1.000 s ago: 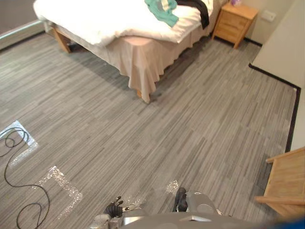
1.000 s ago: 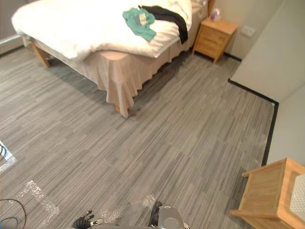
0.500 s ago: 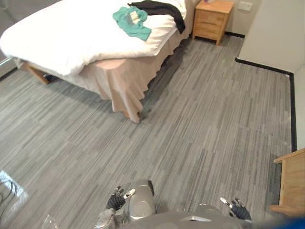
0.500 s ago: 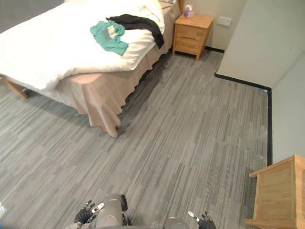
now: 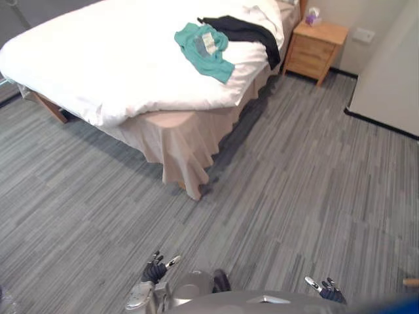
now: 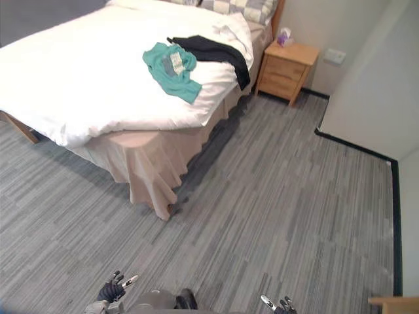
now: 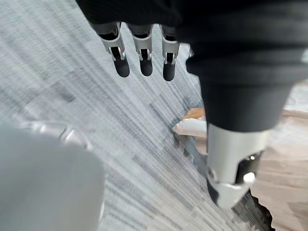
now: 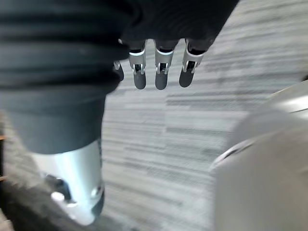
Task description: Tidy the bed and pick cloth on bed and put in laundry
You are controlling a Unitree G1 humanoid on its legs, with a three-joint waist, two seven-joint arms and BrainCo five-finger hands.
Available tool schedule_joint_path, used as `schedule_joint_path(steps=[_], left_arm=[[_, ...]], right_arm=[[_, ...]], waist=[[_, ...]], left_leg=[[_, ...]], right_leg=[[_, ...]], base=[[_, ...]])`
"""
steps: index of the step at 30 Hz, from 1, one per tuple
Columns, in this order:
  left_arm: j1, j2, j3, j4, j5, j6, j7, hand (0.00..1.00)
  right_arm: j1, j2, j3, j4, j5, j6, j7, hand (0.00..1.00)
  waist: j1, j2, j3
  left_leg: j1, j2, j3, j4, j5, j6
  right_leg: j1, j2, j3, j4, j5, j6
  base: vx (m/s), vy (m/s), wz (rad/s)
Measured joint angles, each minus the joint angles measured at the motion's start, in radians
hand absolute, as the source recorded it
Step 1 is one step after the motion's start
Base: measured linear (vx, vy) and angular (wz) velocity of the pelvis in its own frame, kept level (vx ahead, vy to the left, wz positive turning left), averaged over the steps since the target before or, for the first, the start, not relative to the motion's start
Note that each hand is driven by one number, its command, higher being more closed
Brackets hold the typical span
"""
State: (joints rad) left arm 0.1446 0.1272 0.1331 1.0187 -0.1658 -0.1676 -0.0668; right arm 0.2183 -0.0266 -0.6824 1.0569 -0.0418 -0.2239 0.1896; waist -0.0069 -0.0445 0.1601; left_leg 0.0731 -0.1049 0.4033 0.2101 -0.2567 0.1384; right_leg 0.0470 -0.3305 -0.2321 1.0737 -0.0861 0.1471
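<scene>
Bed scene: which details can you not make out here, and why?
Teal garment: the pale patch on it is too small to identify in both eye views.
Small purple item on nightstand: too small to name.
Space under the bed: hidden by bed skirt.
Pillows: cut by top edge, right eye view.

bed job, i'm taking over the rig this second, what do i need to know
Left hand: open, holding nothing, low over the grey floor.
Right hand: open, holding nothing, also over the floor.
Things: a teal shirt lies crumpled on the white duvet of the bed. A black garment lies next to it on the side of the wooden nightstand, one end hanging over the bed's edge.
Done: nothing picked up yet; the robot stands off the bed's corner, probably out of reach.
Left: walk to the bed, pick up both garments, take them to the laundry, smooth the duvet.
</scene>
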Motion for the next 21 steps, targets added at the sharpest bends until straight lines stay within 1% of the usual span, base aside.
schedule_joint_path(steps=[1,2,3,4,5,6,7,8,9,10,11,12,13,14,15,16,17,18,19,20,21], left_arm=[[-0.007,-0.001,-0.025,0.006,0.0,0.007,-0.001,0.0],[-0.007,0.0,-0.03,0.007,0.0,0.009,-0.001,0.0],[-0.009,0.0,-0.037,0.008,-0.001,0.012,-0.001,0.0],[-0.016,-0.001,-0.039,0.016,-0.001,0.021,-0.002,0.0],[-0.022,-0.004,-0.038,0.025,0.001,0.032,-0.004,0.0],[-0.023,-0.003,-0.037,0.025,0.003,0.033,-0.007,0.0],[-0.03,-0.007,-0.033,0.025,0.009,0.033,-0.017,0.0],[-0.033,-0.009,-0.027,0.024,0.017,0.033,-0.017,0.0],[-0.036,-0.017,-0.007,0.024,0.031,0.032,-0.019,0.0],[-0.038,-0.032,0.013,0.023,0.034,0.03,-0.02,0.0],[-0.038,-0.039,0.023,0.022,0.037,0.026,-0.021,0.0],[-0.039,-0.051,0.031,0.021,0.039,0.023,-0.024,0.0],[-0.038,-0.075,0.034,0.023,0.04,0.021,-0.029,0.0],[-0.045,-0.083,0.033,0.024,0.041,0.012,-0.04,0.0],[-0.05,-0.101,0.026,0.023,0.041,0.0,-0.045,0.0],[-0.05,-0.105,0.027,0.024,0.04,-0.003,-0.046,0.0],[-0.05,-0.106,0.027,0.024,0.039,-0.003,-0.045,0.0],[-0.047,-0.11,0.027,0.024,0.031,-0.003,-0.043,0.0],[-0.046,-0.118,0.028,0.023,0.021,-0.01,-0.043,0.0],[-0.046,-0.115,0.032,0.023,0.017,-0.015,-0.043,0.0],[-0.045,-0.11,0.04,0.021,-0.01,-0.018,-0.042,0.0]], right_arm=[[0.024,0.001,0.002,-0.001,0.015,-0.003,0.004,0.0],[0.033,0.006,0.002,-0.001,0.032,-0.006,0.004,0.0],[0.043,0.016,-0.001,0.002,0.045,-0.019,0.004,0.0],[0.05,0.025,-0.009,0.017,0.066,-0.038,0.005,0.0],[0.051,0.029,-0.014,0.032,0.075,-0.057,0.005,0.0],[0.051,0.033,-0.017,0.031,0.078,-0.068,0.005,0.0],[0.05,0.047,-0.021,0.027,0.102,-0.101,0.006,0.0],[0.05,0.053,-0.02,0.023,0.112,-0.11,0.006,0.0],[0.05,0.06,-0.013,0.018,0.117,-0.123,0.008,0.0],[0.042,0.066,0.006,0.001,0.116,-0.129,0.015,0.0],[0.04,0.068,0.018,-0.009,0.116,-0.134,0.021,0.0],[0.039,0.068,0.041,-0.023,0.115,-0.142,0.029,0.0],[0.017,0.059,0.046,-0.024,0.114,-0.142,0.032,0.0],[0.005,0.066,0.046,-0.029,0.113,-0.144,0.032,0.0],[-0.021,0.063,0.046,-0.043,0.106,-0.145,0.032,0.0],[-0.028,0.068,0.06,-0.042,0.095,-0.141,0.025,0.0],[-0.028,0.067,0.071,-0.039,0.086,-0.137,0.023,0.0],[-0.028,0.06,0.073,-0.036,0.05,-0.115,0.004,0.0],[-0.027,0.052,0.094,-0.032,0.017,-0.088,-0.02,0.0],[-0.024,0.045,0.11,-0.031,0.016,-0.075,-0.032,0.0],[-0.025,0.033,0.15,-0.033,-0.011,-0.047,-0.057,0.0]], waist=[[-0.008,0.02,-0.004],[-0.009,0.023,-0.006],[-0.01,0.023,-0.003],[-0.016,0.029,-0.003],[-0.028,0.03,-0.005],[-0.034,0.03,-0.004],[-0.034,0.026,0.0],[-0.033,0.024,0.002],[-0.032,0.02,0.003],[-0.032,0.018,0.005],[-0.032,0.015,0.006],[-0.035,0.012,0.01],[-0.032,0.038,0.012],[-0.031,0.052,0.013],[-0.035,0.062,0.034],[-0.04,0.067,0.035],[-0.039,0.07,0.034],[-0.039,0.076,0.036],[-0.038,0.089,0.042],[-0.043,0.089,0.043],[-0.046,0.092,0.052]], left_leg=[[0.072,0.001,-0.057,-0.063,0.005,-0.009],[0.097,0.002,-0.075,-0.086,0.008,-0.015],[0.128,0.005,-0.106,-0.106,0.011,-0.022],[0.151,0.019,-0.15,-0.107,0.008,-0.03],[0.165,0.035,-0.197,-0.107,0.001,-0.038],[0.17,0.044,-0.221,-0.108,-0.004,-0.047],[0.19,0.065,-0.258,-0.115,-0.011,-0.062],[0.197,0.074,-0.263,-0.117,-0.017,-0.071],[0.216,0.088,-0.265,-0.117,-0.028,-0.09],[0.244,0.108,-0.265,-0.116,-0.047,-0.125],[0.262,0.115,-0.263,-0.116,-0.058,-0.142],[0.296,0.128,-0.26,-0.111,-0.083,-0.181],[0.314,0.176,-0.243,-0.098,-0.09,-0.193],[0.318,0.183,-0.238,-0.088,-0.082,-0.203],[0.342,0.193,-0.22,-0.084,-0.058,-0.212],[0.355,0.202,-0.219,-0.075,-0.025,-0.216],[0.354,0.206,-0.222,-0.058,-0.01,-0.219],[0.33,0.221,-0.228,0.021,0.023,-0.223],[0.27,0.247,-0.249,0.17,0.068,-0.232],[0.224,0.262,-0.259,0.27,0.106,-0.237],[0.104,0.311,-0.266,0.504,0.128,-0.244]], right_leg=[[-0.089,0.016,-0.033,0.023,-0.05,-0.051],[-0.124,0.023,-0.039,0.013,-0.068,-0.054],[-0.172,0.035,-0.049,-0.026,-0.103,-0.049],[-0.221,0.059,-0.059,-0.127,-0.144,-0.043],[-0.253,0.09,-0.058,-0.27,-0.154,-0.044],[-0.262,0.105,-0.057,-0.348,-0.154,-0.044],[-0.292,0.139,-0.053,-0.527,-0.128,-0.054],[-0.302,0.15,-0.052,-0.585,-0.107,-0.064],[-0.318,0.163,-0.049,-0.661,-0.063,-0.079],[-0.324,0.182,-0.042,-0.747,-0.001,-0.094],[-0.325,0.189,-0.032,-0.785,0.03,-0.096],[-0.318,0.19,-0.025,-0.805,0.144,-0.115],[-0.321,0.22,-0.043,-0.73,0.095,-0.148],[-0.326,0.22,-0.044,-0.686,0.051,-0.165],[-0.339,0.217,-0.047,-0.595,-0.014,-0.177],[-0.341,0.216,-0.05,-0.535,-0.075,-0.187],[-0.334,0.216,-0.056,-0.522,-0.095,-0.194],[-0.299,0.224,-0.068,-0.535,-0.123,-0.199],[-0.236,0.238,-0.088,-0.597,-0.134,-0.199],[-0.199,0.248,-0.09,-0.641,-0.14,-0.194],[-0.12,0.271,-0.105,-0.728,-0.134,-0.193]], base=[[0.25,0.081,0.96],[0.35,0.068,1.05],[0.33,-0.002,1.0],[0.2,-0.011,1.31],[0.05,-0.021,1.27],[-0.14,-0.049,1.31],[-0.09,-0.081,0.97],[-0.01,-0.132,0.91],[0.24,-0.179,0.57],[0.36,-0.202,0.47],[0.54,-0.277,0.43],[0.57,-0.3,0.21],[0.56,-0.3,0.19],[0.51,-0.262,0.07],[0.46,-0.238,0.1],[0.43,-0.232,0.08],[0.41,-0.224,0.11],[0.36,-0.204,0.24],[0.32,-0.192,0.31],[0.21,-0.171,0.4],[0.19,-0.137,0.41]])
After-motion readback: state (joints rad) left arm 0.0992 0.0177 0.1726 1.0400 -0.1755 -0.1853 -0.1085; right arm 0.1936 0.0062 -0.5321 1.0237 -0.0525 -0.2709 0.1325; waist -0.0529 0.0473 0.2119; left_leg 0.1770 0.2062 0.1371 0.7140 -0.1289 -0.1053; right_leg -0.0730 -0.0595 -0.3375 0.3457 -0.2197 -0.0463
